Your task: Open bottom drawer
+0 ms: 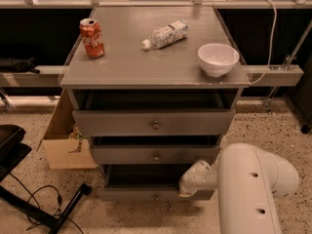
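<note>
The bottom drawer (131,194) is the lowest and slimmest grey front of the cabinet, with a small round knob (156,196) at its centre. It stands pulled out a little, with a dark gap above it. My gripper (187,186) is at the end of the white arm, low at the right end of the bottom drawer front, touching or just over its top edge. The big white arm link (253,189) fills the lower right and leaves the drawer's lower right corner in view.
Above are the middle drawer (156,155) and top drawer (153,123), both slightly out. On the cabinet top stand a red can (92,38), a lying plastic bottle (165,34) and a white bowl (218,59). A cardboard box (63,140) and a black stand leg (68,206) are on the floor to the left.
</note>
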